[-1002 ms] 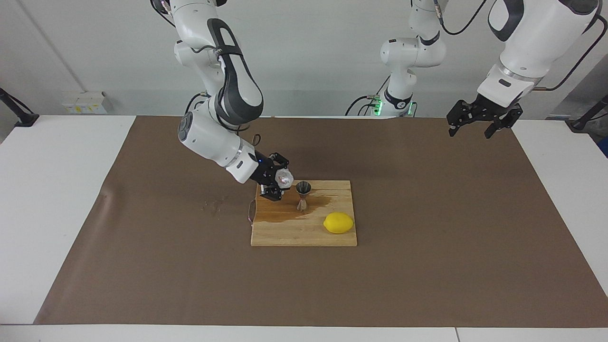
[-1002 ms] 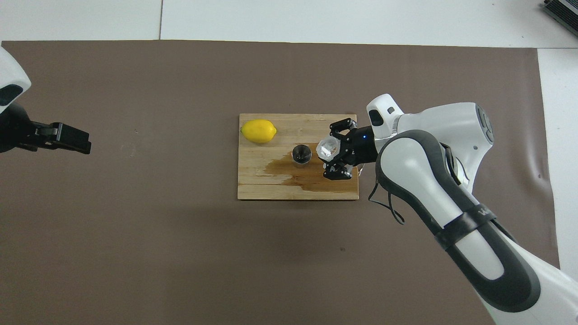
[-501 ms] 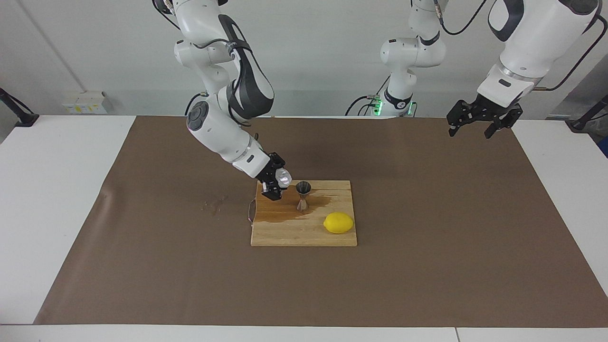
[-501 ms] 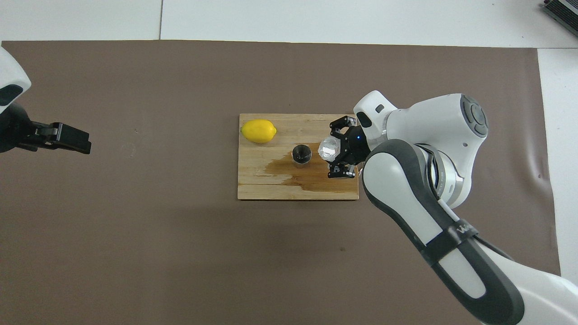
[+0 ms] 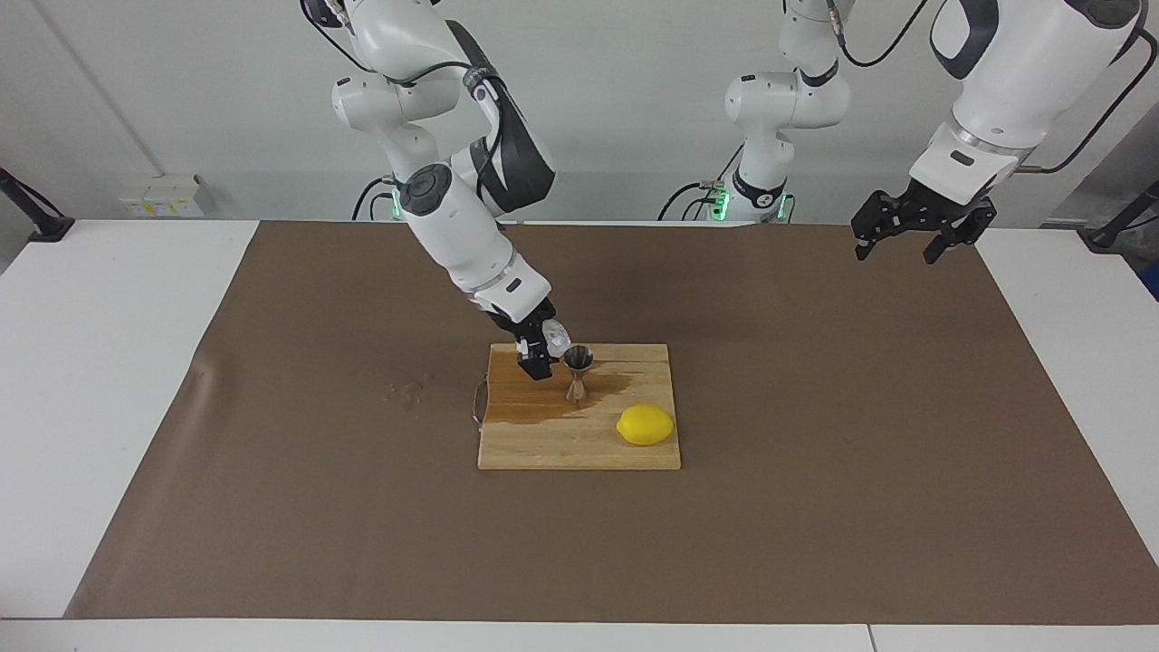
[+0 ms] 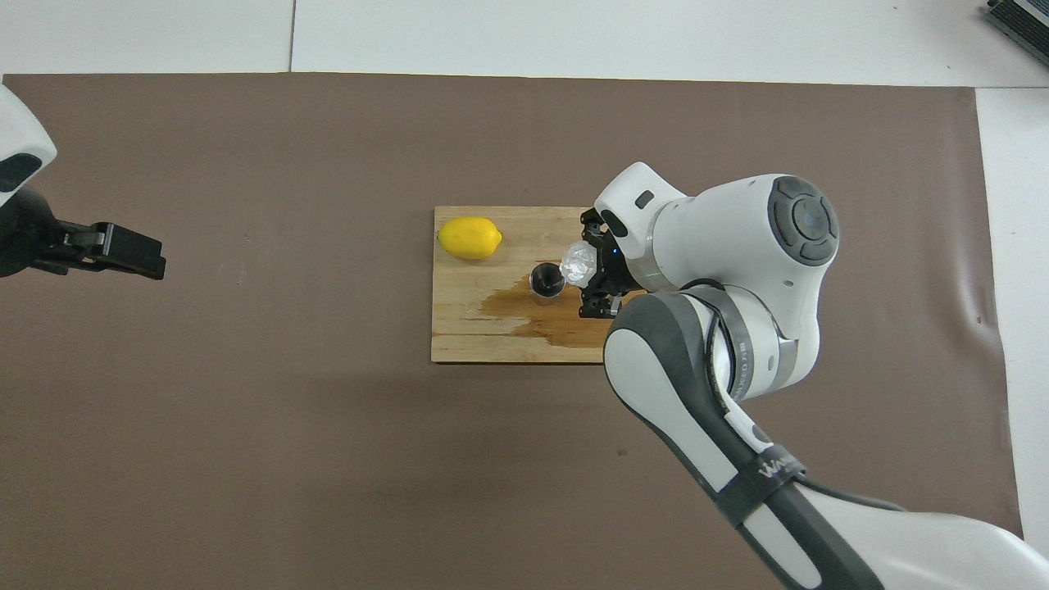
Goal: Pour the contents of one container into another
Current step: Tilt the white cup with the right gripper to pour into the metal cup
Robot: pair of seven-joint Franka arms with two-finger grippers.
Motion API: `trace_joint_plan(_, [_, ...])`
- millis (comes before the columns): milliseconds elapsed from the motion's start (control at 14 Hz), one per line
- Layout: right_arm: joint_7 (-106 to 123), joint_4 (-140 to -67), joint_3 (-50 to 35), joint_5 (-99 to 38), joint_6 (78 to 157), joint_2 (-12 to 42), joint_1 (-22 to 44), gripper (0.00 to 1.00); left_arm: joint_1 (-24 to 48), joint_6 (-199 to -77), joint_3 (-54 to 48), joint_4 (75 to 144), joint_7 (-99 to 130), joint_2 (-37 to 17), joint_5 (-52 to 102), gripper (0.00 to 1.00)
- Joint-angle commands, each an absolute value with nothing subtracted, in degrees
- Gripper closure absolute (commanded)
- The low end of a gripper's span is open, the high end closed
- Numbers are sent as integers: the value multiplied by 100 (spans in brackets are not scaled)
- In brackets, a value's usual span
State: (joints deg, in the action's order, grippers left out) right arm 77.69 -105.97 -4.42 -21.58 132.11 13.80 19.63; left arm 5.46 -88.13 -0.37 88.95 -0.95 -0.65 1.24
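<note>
A steel hourglass jigger [image 5: 578, 369] [image 6: 547, 281] stands upright on the wooden cutting board [image 5: 579, 439] [image 6: 475, 328]. My right gripper [image 5: 546, 349] [image 6: 592, 274] is shut on the small faceted glass cup [image 5: 555, 340] [image 6: 578, 262], holding it tilted right at the jigger's rim, over the board. A dark wet stain [image 5: 552, 409] [image 6: 541, 318] spreads on the board around the jigger's foot. My left gripper [image 5: 913, 234] [image 6: 131, 252] hangs open and waits above the mat at the left arm's end of the table.
A yellow lemon [image 5: 646, 425] [image 6: 469, 238] lies on the board's corner farther from the robots, toward the left arm's end. The board sits mid-table on a brown mat [image 5: 860, 435]. A thin wire [image 5: 478, 403] lies by the board's edge.
My right arm has shifted slightly and its wrist has turned, carrying the cup closer to the jigger until it reaches the rim. The left arm has not moved.
</note>
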Motion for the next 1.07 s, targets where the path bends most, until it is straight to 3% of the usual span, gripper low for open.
trace_joint_plan(0, [7375, -10564, -448, -1558, 13385, 1424, 2126, 73, 571, -8780, -9, 8947, -79, -26, 26, 0])
trace_joint_plan(1002, [7426, -10696, -483, -1274, 13474, 1433, 2066, 76, 571, -8780, -9, 8947, -88, -26, 26, 0])
